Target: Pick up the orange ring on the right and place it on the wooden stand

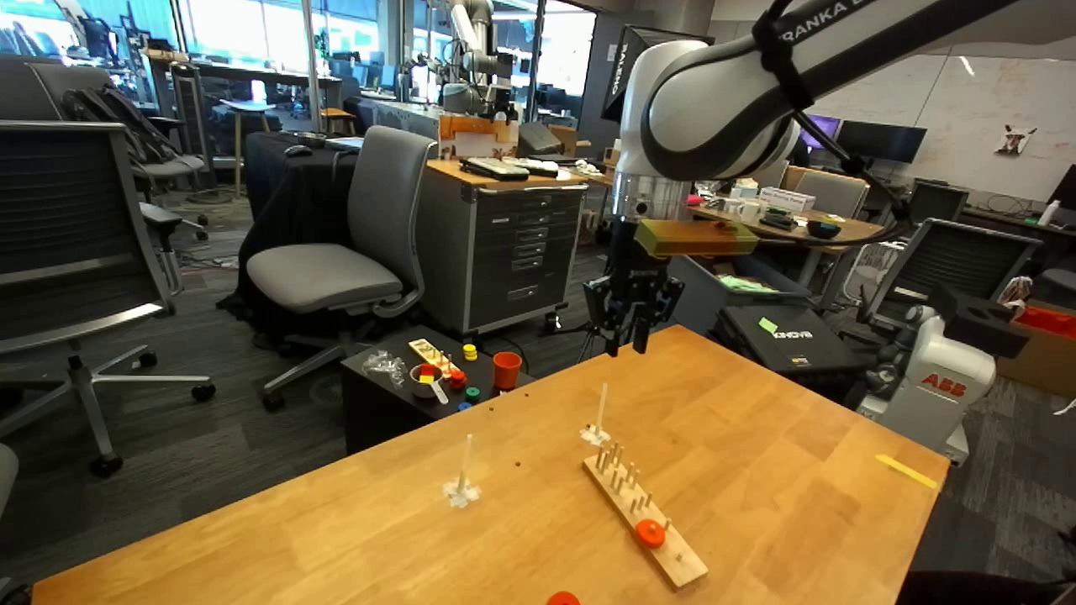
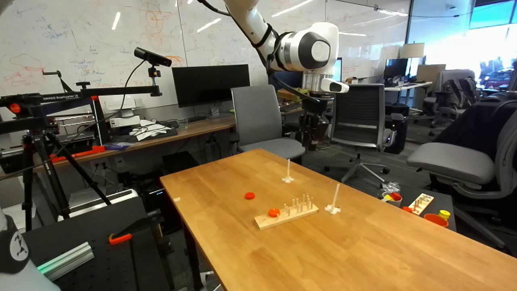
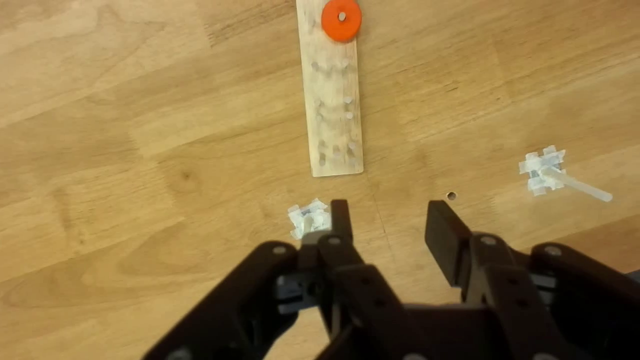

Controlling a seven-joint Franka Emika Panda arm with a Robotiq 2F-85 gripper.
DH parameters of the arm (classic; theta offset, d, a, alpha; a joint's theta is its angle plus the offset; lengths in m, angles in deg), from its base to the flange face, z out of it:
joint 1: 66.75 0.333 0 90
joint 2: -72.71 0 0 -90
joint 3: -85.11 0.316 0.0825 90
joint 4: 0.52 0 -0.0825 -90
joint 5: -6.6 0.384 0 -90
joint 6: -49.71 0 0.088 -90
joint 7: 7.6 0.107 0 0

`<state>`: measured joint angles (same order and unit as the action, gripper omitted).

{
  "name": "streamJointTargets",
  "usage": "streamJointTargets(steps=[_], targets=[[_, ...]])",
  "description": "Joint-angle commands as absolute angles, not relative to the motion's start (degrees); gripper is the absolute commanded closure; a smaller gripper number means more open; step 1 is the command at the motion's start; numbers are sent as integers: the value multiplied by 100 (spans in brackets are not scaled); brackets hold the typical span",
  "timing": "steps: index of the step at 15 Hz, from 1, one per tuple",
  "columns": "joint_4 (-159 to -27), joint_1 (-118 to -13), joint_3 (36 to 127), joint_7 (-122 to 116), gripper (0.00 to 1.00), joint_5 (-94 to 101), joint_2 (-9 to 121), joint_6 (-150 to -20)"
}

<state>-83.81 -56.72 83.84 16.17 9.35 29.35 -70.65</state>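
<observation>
The end effector (image 3: 387, 220) hangs well above the tabletop (image 2: 343, 258), pointing down, and its fingers (image 3: 342, 215) stand apart, with wood grain showing through the gap between them. In an exterior view, 1 orange ring (image 2: 250, 195) lies flat on the tabletop, apart from the wooden stand (image 3: 331, 85), between it and the far edge; another orange ring (image 3: 341, 29) sits around a peg (image 3: 342, 16) of the wooden stand, near the end that points to the tabletop's left edge there. Which of these 2 the task means, I cannot tell. In an exterior view the loose orange ring (image 1: 563, 599) shows only in part. The other pegs (image 3: 349, 115) of the wooden stand rise toward its opposite end, and just beside that end a pale rod (image 1: 602, 407) stands upright on a foot of white tape (image 1: 595, 435), partly hidden by the end effector in the wrist view; another pale rod (image 1: 466, 460) stands likewise, nearer the tabletop's left corner. A yellow strip (image 1: 906, 471) lies by the right corner of the tabletop. Beyond the long far edge, a black side table (image 1: 370, 412) carries an orange cup (image 1: 507, 370), a pegged board (image 1: 429, 353) and yellow discs (image 1: 469, 352), while a black case (image 1: 761, 349) lettered KINOVA lies past the short edge
</observation>
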Motion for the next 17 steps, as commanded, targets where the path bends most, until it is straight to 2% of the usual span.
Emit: streamJointTargets(steps=[1, 2, 3, 17], targets=[[-8161, -5613, 8442, 1650, 80, 941, 2855, -7039], [-8147, -5594, 8450, 1657, 80, 938, 2856, -7050], [-8324, -5627, 8425, 1623, 55, 928, 2923, -7046], [-8305, -5598, 8434, 1624, 55, 926, 2922, -7049]])
